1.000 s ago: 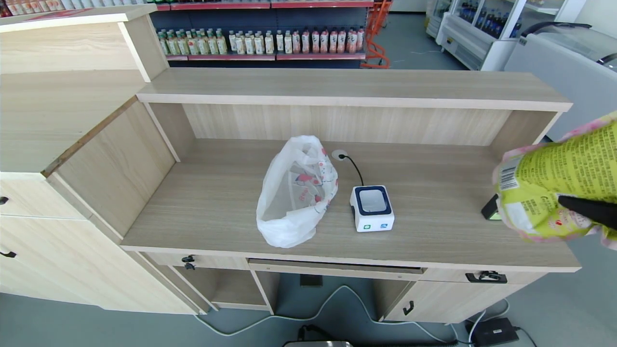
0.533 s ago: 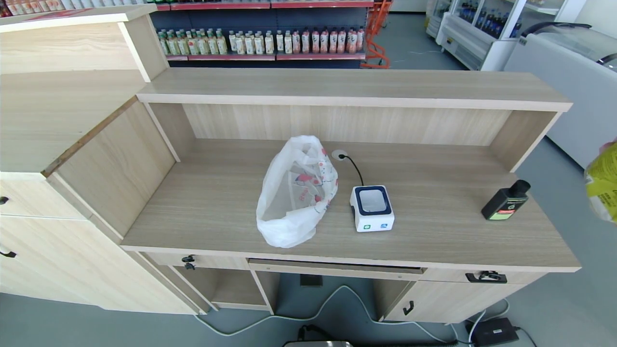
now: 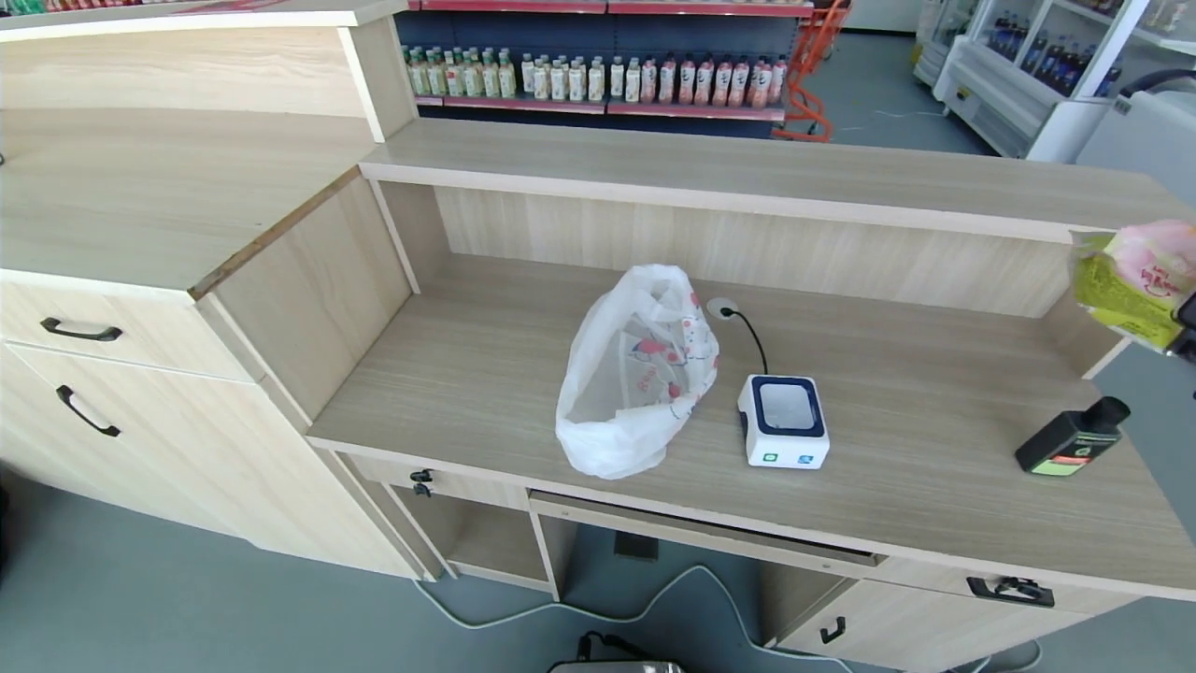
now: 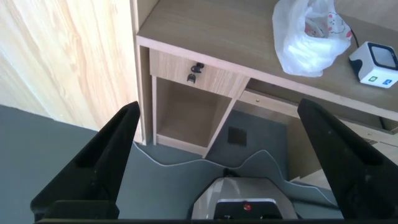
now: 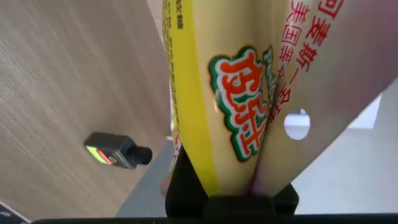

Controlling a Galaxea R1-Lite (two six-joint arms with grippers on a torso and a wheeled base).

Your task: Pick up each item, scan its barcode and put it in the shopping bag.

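Note:
A yellow-green and pink snack bag hangs at the far right, above the counter's right end; my right gripper is shut on the snack bag. A white shopping bag lies open on the counter's middle, with the white barcode scanner just right of it. A small black bottle with a green label lies near the counter's right end, also seen as the black bottle. My left gripper hangs open low in front of the counter, left of the shopping bag and scanner.
The wooden checkout counter has a raised back shelf and a taller cabinet on the left. A black cable runs from the scanner to a hole in the counter. Drawers and cables sit below the front edge.
The head camera has shifted, so the whole scene sits further right. The snack bag in my right gripper swung off to the right and now hangs higher at the right edge, uncovering the black bottle.

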